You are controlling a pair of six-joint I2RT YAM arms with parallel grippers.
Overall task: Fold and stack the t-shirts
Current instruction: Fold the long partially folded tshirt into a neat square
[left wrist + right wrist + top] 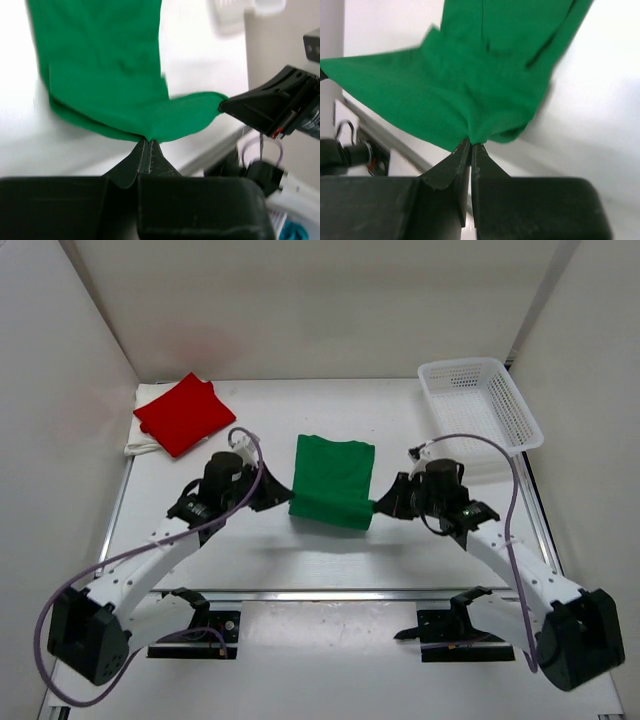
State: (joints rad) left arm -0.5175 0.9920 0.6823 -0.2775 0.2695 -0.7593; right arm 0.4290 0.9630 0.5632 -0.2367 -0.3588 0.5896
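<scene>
At the far left corner of the table [300,570], the red t-shirt [185,412] lies folded on what looks like the cream-white t-shirt [138,447], of which only an edge shows. Nearer the middle, the left gripper [148,145] is pinched tight on the near-left corner of the green t-shirt [332,480]. Its near edge hangs raised between both grippers, while its far part lies flat, smooth and bright. The right gripper [471,146] clamps the near-right corner. At the far right stands the white mesh basket [520,410], apart from all three shirts.
</scene>
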